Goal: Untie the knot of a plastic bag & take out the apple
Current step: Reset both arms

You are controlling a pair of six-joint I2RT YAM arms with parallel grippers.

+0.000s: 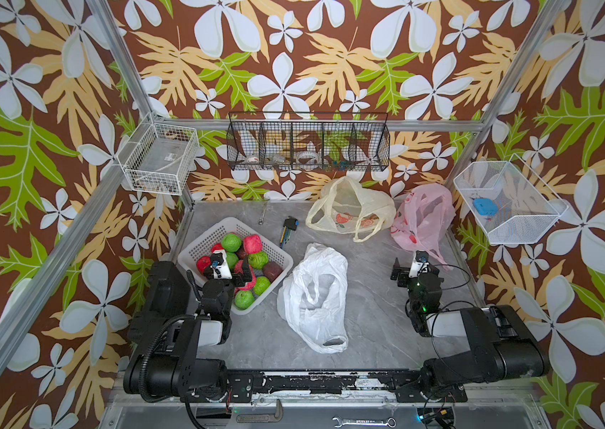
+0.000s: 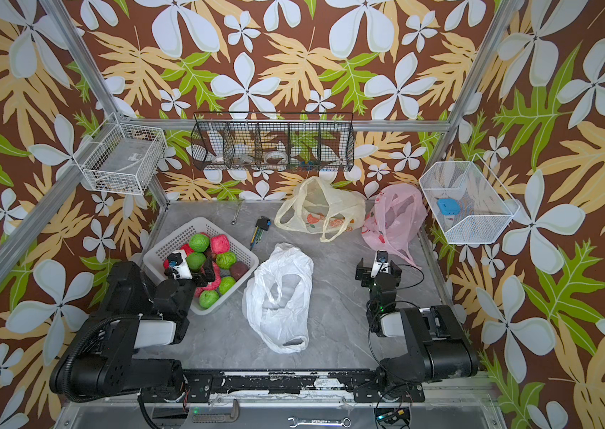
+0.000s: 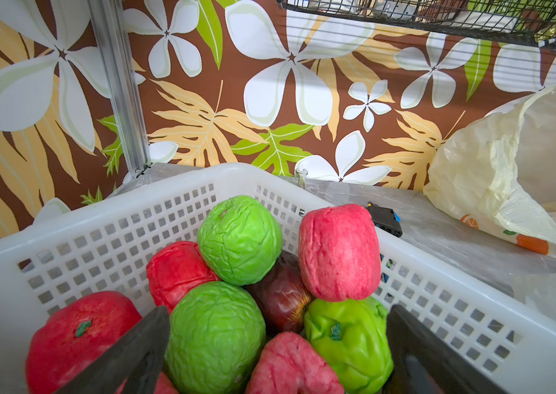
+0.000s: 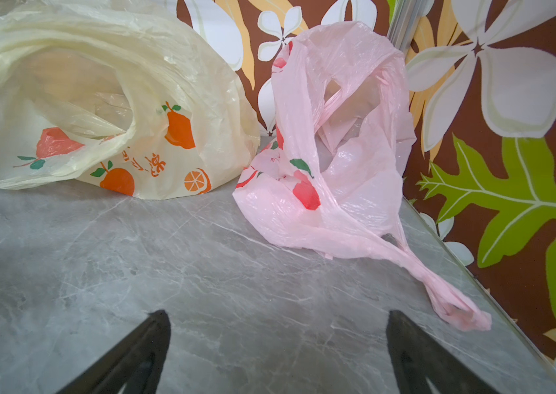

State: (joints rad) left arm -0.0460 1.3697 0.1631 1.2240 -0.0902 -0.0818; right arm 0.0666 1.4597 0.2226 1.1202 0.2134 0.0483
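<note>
A crumpled white plastic bag (image 1: 315,297) (image 2: 280,297) lies mid-table between my arms, its mouth loose; I cannot make out a knot on it. Several red and green apples (image 3: 239,238) (image 1: 231,242) fill a white perforated basket (image 1: 197,245) (image 3: 167,191) at the left. My left gripper (image 1: 241,273) (image 2: 207,275) (image 3: 278,308) hovers open over those apples, holding nothing. My right gripper (image 1: 414,269) (image 2: 378,273) (image 4: 278,312) stands open above bare table, near the twisted handle strand of a pink bag (image 4: 338,153) (image 1: 421,215).
A cream fruit-print bag (image 1: 349,210) (image 4: 99,102) sits at the back beside the pink one. A hex-key set (image 1: 288,228) and a small wrench (image 1: 263,213) lie behind the basket. Wire baskets (image 1: 159,163) (image 1: 505,200) and a black rack (image 1: 308,141) hang on the walls.
</note>
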